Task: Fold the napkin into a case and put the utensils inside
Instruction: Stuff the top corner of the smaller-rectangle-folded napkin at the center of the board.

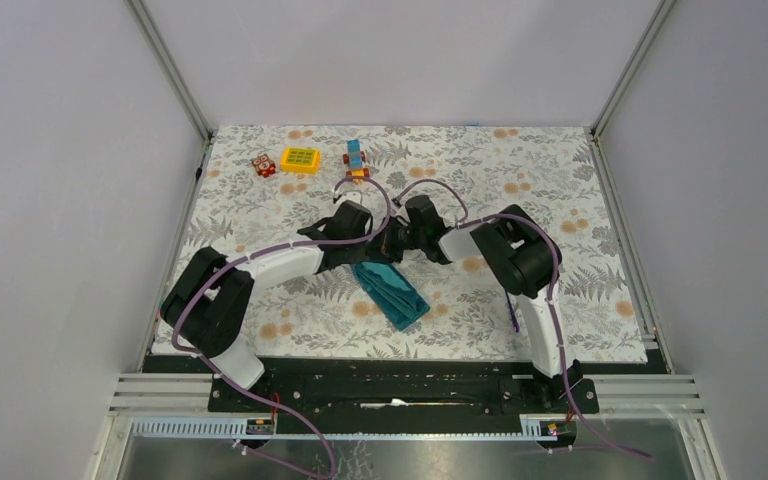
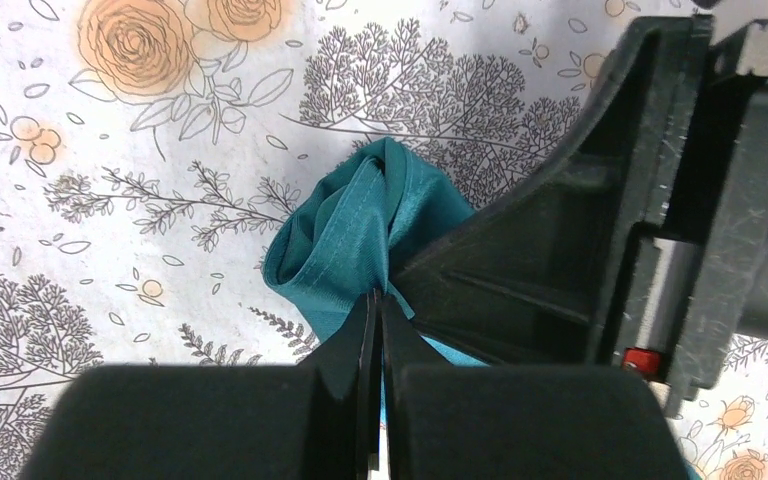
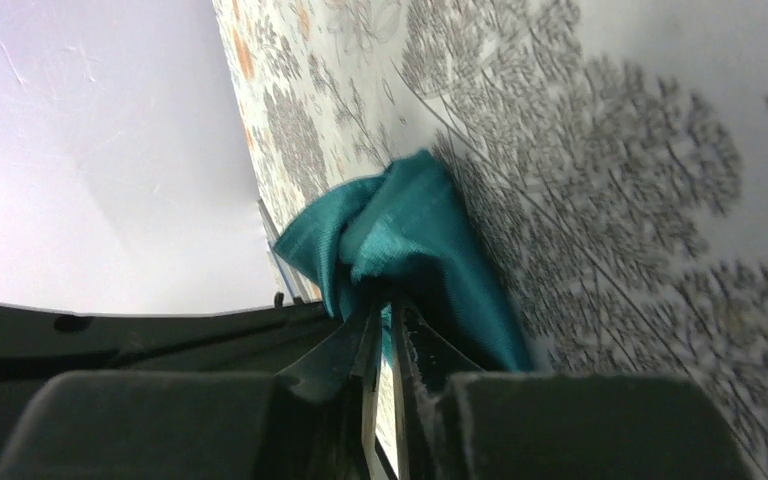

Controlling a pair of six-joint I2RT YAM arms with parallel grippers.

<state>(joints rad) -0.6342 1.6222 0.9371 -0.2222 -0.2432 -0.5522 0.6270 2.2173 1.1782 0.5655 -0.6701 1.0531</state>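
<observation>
The dark teal napkin (image 1: 392,290) lies as a narrow folded strip in the middle of the table, running from the two grippers down towards the near edge. My left gripper (image 1: 380,250) is shut on its far end; the left wrist view shows bunched cloth (image 2: 360,235) pinched between the jaws (image 2: 378,300). My right gripper (image 1: 398,245) meets it from the right and is shut on the same end (image 3: 400,230), jaws tight on the cloth (image 3: 385,315). The right gripper body (image 2: 660,200) fills the right of the left wrist view. A utensil's dark blue handle shows on the right of the table, by the right arm.
Toy blocks stand at the back left: a red-brown one (image 1: 264,165), a yellow one (image 1: 300,160) and a blue-and-orange stack (image 1: 356,160). The floral tablecloth (image 1: 560,200) covers the table. Grey walls close in the left, right and back sides.
</observation>
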